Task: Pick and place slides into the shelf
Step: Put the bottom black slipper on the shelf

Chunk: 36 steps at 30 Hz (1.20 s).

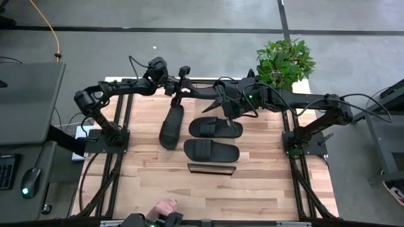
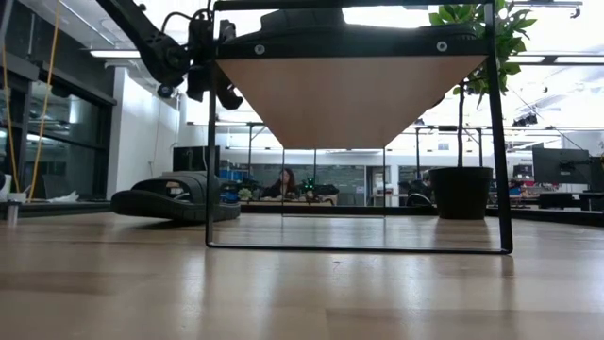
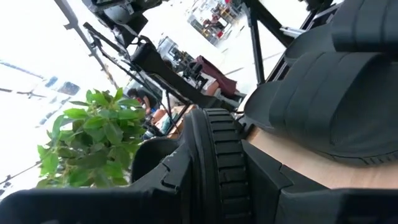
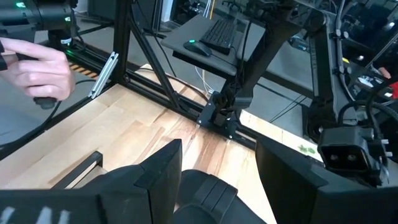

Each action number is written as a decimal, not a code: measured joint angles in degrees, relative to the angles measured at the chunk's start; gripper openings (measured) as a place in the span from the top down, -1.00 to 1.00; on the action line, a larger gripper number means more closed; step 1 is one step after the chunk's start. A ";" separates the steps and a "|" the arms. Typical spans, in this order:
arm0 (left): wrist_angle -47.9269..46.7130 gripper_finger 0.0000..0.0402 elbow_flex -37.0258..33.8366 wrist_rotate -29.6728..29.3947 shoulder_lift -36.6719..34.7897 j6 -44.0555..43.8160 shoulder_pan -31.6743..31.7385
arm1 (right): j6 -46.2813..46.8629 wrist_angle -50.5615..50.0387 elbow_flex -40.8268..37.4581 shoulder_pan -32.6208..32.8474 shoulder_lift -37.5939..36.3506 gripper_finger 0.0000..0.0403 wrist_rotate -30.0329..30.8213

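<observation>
Slides lie mid-frame on the shelf and worktop; left claw pinches one by its end, holding it in the air; right claw spread.

A robotics lab inside an open-plan office; the butcher-block tabletop sits in a black metal frame on a grey concrete floor marked with dark tape lines; a desk carrying a keyboard and mouse stands well beyond the left arm's side of the frame; a potted plant stands just behind the right arm; across the table the low view shows glass partitions, ceiling light strips, monitors and a seated person at distant desks.
</observation>
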 joint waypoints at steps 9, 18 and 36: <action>0.38 0.54 0.28 0.03 0.32 0.07 1.78 | 0.00 -0.16 0.00 0.00 0.00 0.03 0.00; 0.18 0.54 0.30 -5.23 2.37 0.12 1.32 | 0.00 -0.14 0.00 -0.02 0.02 0.03 -0.01; -1.84 0.26 0.30 -9.90 2.39 0.62 0.92 | 0.00 -0.12 0.00 -0.02 0.02 0.03 0.00</action>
